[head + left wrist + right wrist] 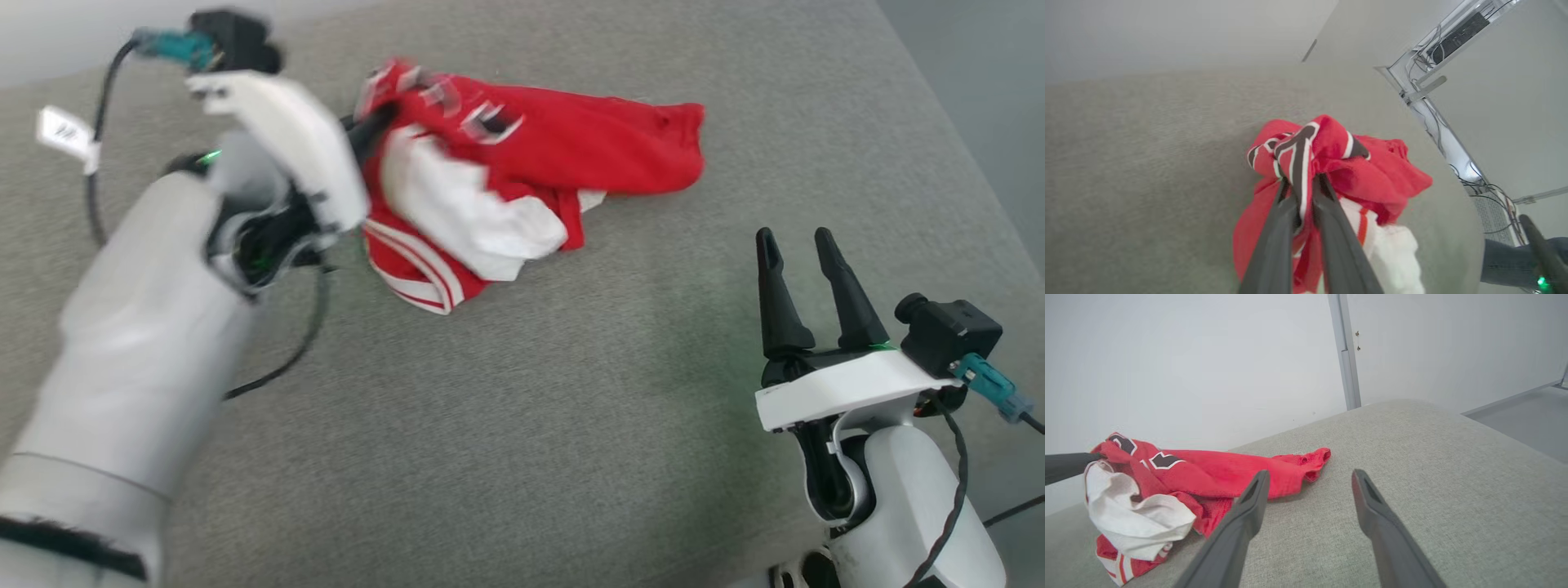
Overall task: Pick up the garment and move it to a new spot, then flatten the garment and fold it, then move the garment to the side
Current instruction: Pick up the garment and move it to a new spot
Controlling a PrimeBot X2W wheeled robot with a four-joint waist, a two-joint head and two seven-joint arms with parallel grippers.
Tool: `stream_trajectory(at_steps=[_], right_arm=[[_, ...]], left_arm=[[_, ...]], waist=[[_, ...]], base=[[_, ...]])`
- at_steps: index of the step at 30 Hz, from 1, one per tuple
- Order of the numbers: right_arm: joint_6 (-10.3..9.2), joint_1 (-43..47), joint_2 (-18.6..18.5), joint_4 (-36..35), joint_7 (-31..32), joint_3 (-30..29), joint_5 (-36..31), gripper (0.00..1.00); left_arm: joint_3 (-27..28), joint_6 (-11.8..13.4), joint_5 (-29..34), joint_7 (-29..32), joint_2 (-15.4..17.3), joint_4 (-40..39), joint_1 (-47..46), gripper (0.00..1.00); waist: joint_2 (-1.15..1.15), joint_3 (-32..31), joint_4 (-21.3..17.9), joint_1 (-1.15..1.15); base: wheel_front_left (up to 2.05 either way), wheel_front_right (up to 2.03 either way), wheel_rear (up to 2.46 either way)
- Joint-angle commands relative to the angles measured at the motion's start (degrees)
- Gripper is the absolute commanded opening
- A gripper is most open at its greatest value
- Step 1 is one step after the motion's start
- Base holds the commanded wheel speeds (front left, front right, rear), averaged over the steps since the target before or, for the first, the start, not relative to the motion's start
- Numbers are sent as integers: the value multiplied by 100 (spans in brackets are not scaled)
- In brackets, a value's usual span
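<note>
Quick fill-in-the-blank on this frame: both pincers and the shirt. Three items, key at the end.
1. The left pincer is ____ on the garment.
2. The right pincer stands ____, holding nothing, apart from the garment.
3. The bunched sleeve against the red body is ____ in colour.
Missing words: shut; open; white.

1. wide grey woven fabric surface [522, 457] spreads right across the head view, rounded at its far edge.
2. behind it, a plain white wall [1188, 367].
3. a pale upright post [1345, 355] runs up that wall, with two small dark fittings [1357, 341] just beside it.
4. off to the right, grey floor [1527, 412] beyond the surface's edge.
5. over in the left wrist view, a white metal frame [1443, 136] strung with loose cables [1494, 196], a black box [1457, 32] near its top.
6. a blue denim-looking shape [1506, 265] at the lower right, too cropped to identify.
</note>
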Motion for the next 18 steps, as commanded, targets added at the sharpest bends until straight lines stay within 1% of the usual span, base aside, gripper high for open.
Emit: stream_trajectory(at_steps=[1, 4, 6, 8, 10, 13, 18], right_arm=[[-2, 9, 18, -1, -26, 18, 50, 100], [-2, 29, 18, -5, -26, 10, 107, 100], [-2, 23, 17, -15, -26, 10, 150, 100], [-2, 4, 18, -29, -26, 14, 180, 100], [-2, -30, 18, -40, -26, 36, 213, 100], [-2, -88, 18, -57, -26, 93, 276, 100], [-2, -136, 17, -76, -26, 170, 339, 100]], left_arm=[[-62, -11, 104, -40, 101, 134, 25, 0], [-310, -18, 350, -5, 281, 535, 1, 0], [-757, -21, 802, 37, 481, 664, -70, 0], [-1330, -22, 1233, 150, 621, 643, -104, 0], [-1824, -18, 1477, 306, 749, 647, -79, 0], [-2279, -19, 1584, 381, 870, 688, -78, 0], [-2797, -7, 1567, 290, 969, 850, -204, 0]], waist=[[0, 48, -87, 0], [0, 83, -149, 0], [0, 119, -180, 0], [0, 162, -203, 0], [0, 208, -229, 0], [0, 289, -279, 0], [0, 383, -319, 0]], base=[[0, 0, 0], [0, 0, 0], [0, 0, 0], [0, 0, 0], [0, 0, 0], [0, 0, 0], [0, 0, 0]])
